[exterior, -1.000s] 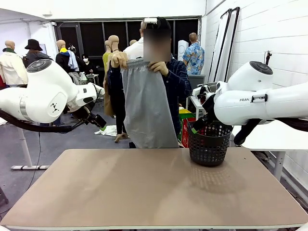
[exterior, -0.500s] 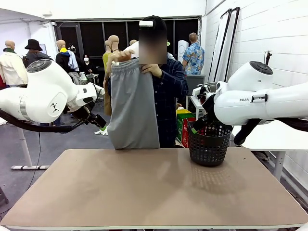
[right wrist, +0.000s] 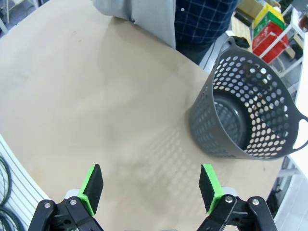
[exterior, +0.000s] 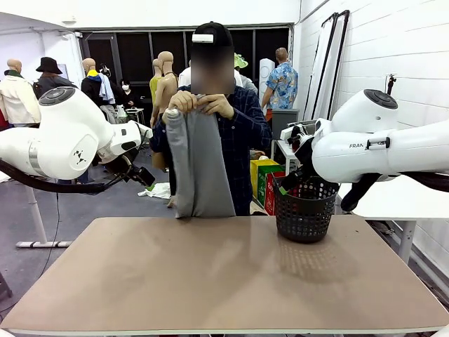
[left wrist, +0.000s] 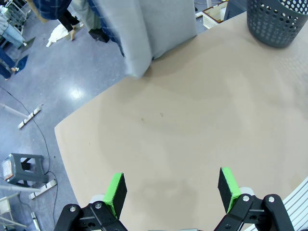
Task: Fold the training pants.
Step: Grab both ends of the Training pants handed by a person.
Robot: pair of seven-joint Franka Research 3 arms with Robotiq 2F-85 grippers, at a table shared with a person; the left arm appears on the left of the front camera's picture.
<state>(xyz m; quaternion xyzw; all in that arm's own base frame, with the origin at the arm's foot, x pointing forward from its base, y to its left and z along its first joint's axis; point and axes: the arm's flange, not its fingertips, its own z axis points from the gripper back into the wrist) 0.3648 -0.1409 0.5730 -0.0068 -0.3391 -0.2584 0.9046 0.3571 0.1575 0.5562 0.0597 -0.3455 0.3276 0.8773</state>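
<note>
The training pants hang over the far edge of the table, held up at chest height by the person standing behind it: one hand and the other hand are brought close together at the gathered waistband, elbows bent, so that the light grey jersey falls doubled lengthwise in a narrow, soft column with a rounded fold on one side. Its lower end reaches down to the table's far edge; whether it touches the top I cannot tell. The left gripper hovers above the near part of the table, pointing down at the bare top, its jaws spread wide with nothing between the green pads. The right gripper hangs likewise above the table, jaws wide and holding nothing. On the table's far right part stands a dark grey plastic laundry basket, round, perforated with rows of holes, with a looped handle. The table top is matte tan with rounded corners and a pale edge. Beside the table lie a glossy blue-grey floor and a white brick wall.
</note>
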